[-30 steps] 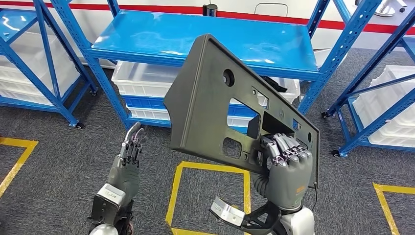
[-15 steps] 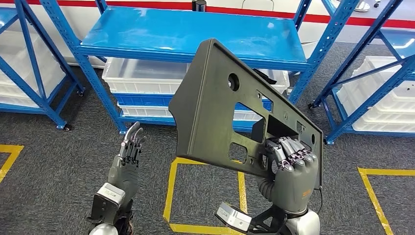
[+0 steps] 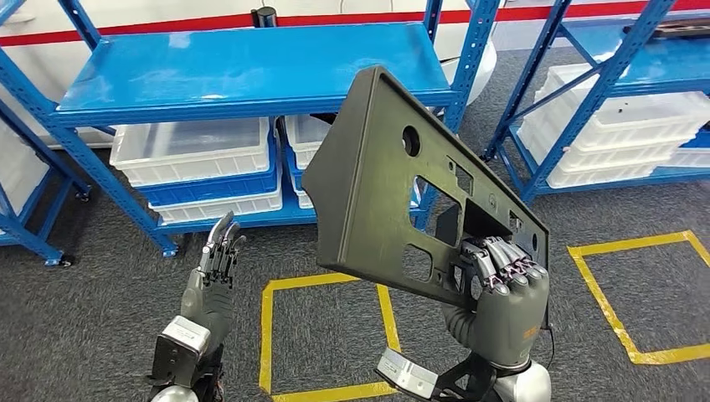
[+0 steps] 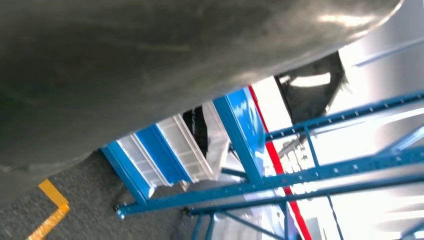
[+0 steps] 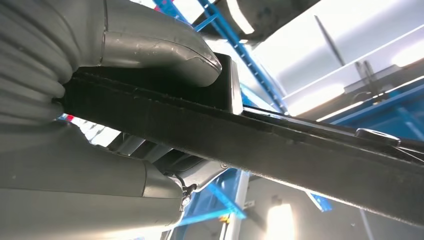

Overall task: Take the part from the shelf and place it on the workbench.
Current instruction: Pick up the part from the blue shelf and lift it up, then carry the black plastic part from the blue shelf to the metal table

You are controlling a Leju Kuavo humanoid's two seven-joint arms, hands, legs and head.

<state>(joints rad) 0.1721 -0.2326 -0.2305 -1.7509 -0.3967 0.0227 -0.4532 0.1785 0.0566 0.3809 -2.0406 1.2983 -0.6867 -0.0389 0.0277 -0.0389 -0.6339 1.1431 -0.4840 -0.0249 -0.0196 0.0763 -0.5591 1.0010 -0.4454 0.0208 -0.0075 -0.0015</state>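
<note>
On the far left you are seeing the blue shelf [image 3: 243, 63] with its bare top deck, and white bins [image 3: 197, 149] sitting on the level beneath it. Below that, grey carpet is running under everything, with yellow floor tape [image 3: 326, 335] marking a square in front of the robot.

Your left hand [image 3: 216, 272] is hanging in the air low on the left, palm turned inward, fingers [image 3: 222, 243] pointing up and lying close together. It is holding nothing and is standing well apart from the part.

Moving to the middle, the part [image 3: 393, 180] is a large dark grey panel with a round hole and several rectangular cut-outs. It is being held up in the air, tilted, its upper corner overlapping the shelf edge in the head view; it is touching neither shelf nor floor. In the left wrist view your own grey left hand is spreading across the upper frame.

At the panel's lower right corner your right hand [image 3: 494, 293] is gripping it: fingers [image 3: 498, 255] are curling over the front face, packed side by side. In the right wrist view the thumb [image 5: 160, 55] is pressing on one side of the panel's dark edge [image 5: 280, 150] and the other fingers are closing on the opposite side.

Further right, a second blue rack [image 3: 586, 92] is carrying more white bins, and another yellow tape square [image 3: 636, 301] is lying on the carpet.
</note>
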